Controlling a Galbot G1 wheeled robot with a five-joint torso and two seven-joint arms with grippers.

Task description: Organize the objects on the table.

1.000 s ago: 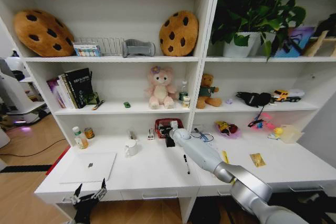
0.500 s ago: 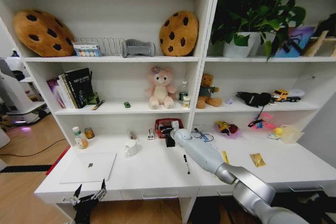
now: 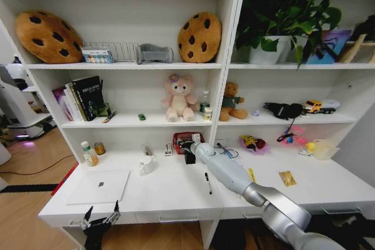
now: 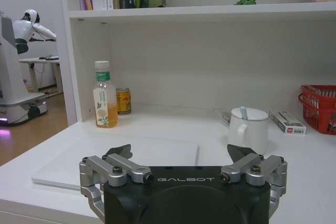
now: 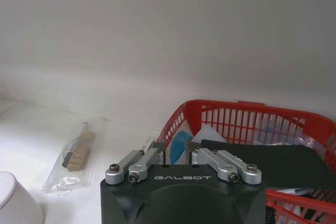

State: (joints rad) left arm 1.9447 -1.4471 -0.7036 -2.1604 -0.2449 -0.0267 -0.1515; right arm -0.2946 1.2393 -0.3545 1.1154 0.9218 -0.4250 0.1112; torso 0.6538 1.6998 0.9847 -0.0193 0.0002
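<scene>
The right gripper (image 5: 177,153) hangs at the rim of the red basket (image 5: 294,124), at the back of the white desk (image 3: 176,194). Its fingers are empty, beside a flat black object (image 5: 252,158), possibly a card or wallet. The object already lies in the basket. Its long axis seems to run along the basket's front edge. A black pen (image 3: 208,182) lies toward 6 o'clock of the basket, pointing 12-to-6. The left gripper (image 4: 181,163) waits spread in front of the desk's front edge.
</scene>
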